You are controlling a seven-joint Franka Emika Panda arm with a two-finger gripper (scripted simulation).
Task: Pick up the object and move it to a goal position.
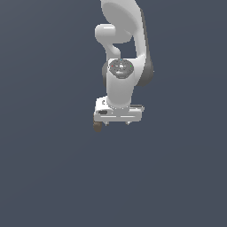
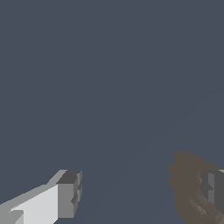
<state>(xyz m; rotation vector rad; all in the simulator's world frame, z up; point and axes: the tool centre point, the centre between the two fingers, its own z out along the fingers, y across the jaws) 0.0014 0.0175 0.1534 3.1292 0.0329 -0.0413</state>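
The object (image 1: 97,127) is a small dull-brown lump showing just under the end of the white gripper hand that lies toward the exterior view's left. My gripper (image 1: 117,123) points straight down, with the arm above hiding most of its fingers. In the wrist view the gripper (image 2: 140,191) is open wide, and only bare floor lies between the fingers. The object (image 2: 186,188) sits against one grey fingertip (image 2: 213,188), which partly covers it. The other fingertip (image 2: 68,194) stands well apart from it. No goal position is marked in either view.
A flat, uniform dark blue-grey floor (image 1: 53,177) fills both views. No other objects, containers or edges show.
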